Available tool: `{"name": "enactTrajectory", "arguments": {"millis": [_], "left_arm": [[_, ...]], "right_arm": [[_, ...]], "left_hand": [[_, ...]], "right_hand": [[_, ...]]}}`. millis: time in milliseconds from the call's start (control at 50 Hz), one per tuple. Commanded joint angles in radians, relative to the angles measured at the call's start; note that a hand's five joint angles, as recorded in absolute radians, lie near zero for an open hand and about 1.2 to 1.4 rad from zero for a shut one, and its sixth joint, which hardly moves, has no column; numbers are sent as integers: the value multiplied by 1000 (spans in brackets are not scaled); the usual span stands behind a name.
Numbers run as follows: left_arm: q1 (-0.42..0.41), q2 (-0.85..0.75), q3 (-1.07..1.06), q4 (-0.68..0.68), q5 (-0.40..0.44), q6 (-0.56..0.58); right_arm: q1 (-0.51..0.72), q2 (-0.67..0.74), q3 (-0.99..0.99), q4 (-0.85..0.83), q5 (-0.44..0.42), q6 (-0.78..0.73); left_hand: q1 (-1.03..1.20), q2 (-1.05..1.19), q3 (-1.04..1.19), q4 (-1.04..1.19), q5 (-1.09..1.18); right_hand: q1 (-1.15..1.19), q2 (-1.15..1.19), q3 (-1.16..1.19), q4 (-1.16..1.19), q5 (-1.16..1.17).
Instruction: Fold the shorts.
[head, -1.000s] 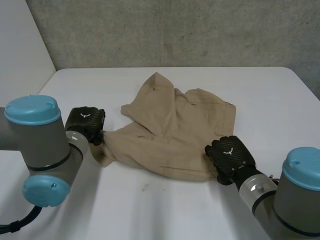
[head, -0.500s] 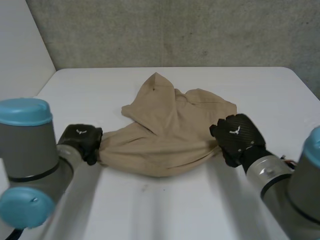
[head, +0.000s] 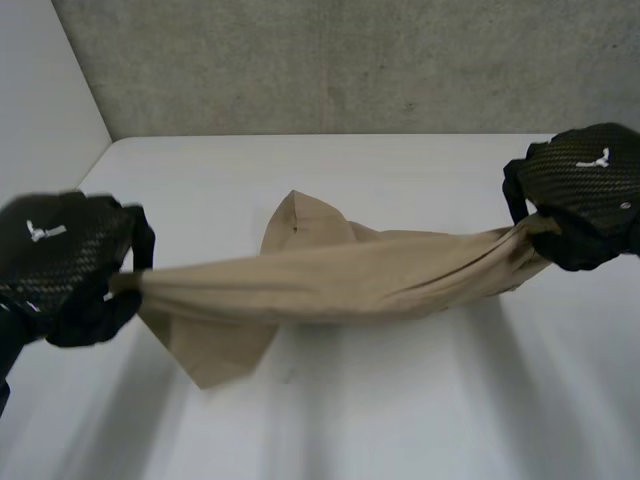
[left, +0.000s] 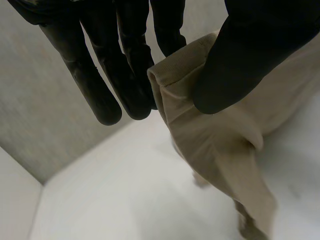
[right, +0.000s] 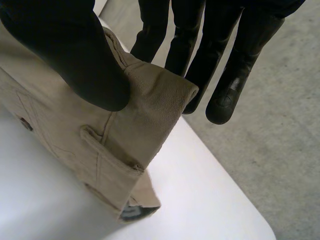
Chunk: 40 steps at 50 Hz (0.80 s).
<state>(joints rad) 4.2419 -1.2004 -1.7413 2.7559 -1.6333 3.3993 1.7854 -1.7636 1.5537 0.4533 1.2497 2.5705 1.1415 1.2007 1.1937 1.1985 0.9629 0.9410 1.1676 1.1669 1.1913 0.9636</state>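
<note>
The tan shorts (head: 330, 285) hang stretched in the air between my two hands, above the white table (head: 400, 400). My left hand (head: 60, 265) pinches one end of the waistband. In the left wrist view the thumb (left: 240, 65) presses the cloth (left: 215, 135) against the fingers. My right hand (head: 585, 195) pinches the other end. In the right wrist view its thumb (right: 75, 55) clamps the waistband (right: 145, 95) near a belt loop. Loose parts of the shorts sag down toward the table, one leg (head: 215, 345) below the left hand.
A grey concrete wall (head: 340, 60) runs behind the table's far edge. A white wall (head: 40, 100) stands at the left. The grey wall (right: 280, 140) lies past the table's rounded corner in the right wrist view.
Both hands have risen and moved apart, lifting the shorts off the table and pulling them taut. The right hand has closed on its end of the waistband.
</note>
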Motion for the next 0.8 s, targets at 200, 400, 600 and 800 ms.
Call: {"name": "enactTrajectory", "arguments": {"millis": [200,400,600,800], "left_arm": [[-5,-467,38,238,-5,9],[6,-788,503,291,-8,11],[23,-738,885,661,-95,9],[13,-505,613,751,-97,5]], "right_arm": [[0,357,30,-106,13,-66],[118,565,-211,-284,206,-56],[135,463,-477,-829,274,62],[141,423,-434,-785,240,89]], "left_hand": [[255,196,203,198,259],[255,196,203,198,259],[255,196,203,198,259],[255,196,203,198,259]], "right_hand": [[455,229,229,205,258],[455,229,229,205,258],[455,229,229,205,258],[455,229,229,205,258]]}}
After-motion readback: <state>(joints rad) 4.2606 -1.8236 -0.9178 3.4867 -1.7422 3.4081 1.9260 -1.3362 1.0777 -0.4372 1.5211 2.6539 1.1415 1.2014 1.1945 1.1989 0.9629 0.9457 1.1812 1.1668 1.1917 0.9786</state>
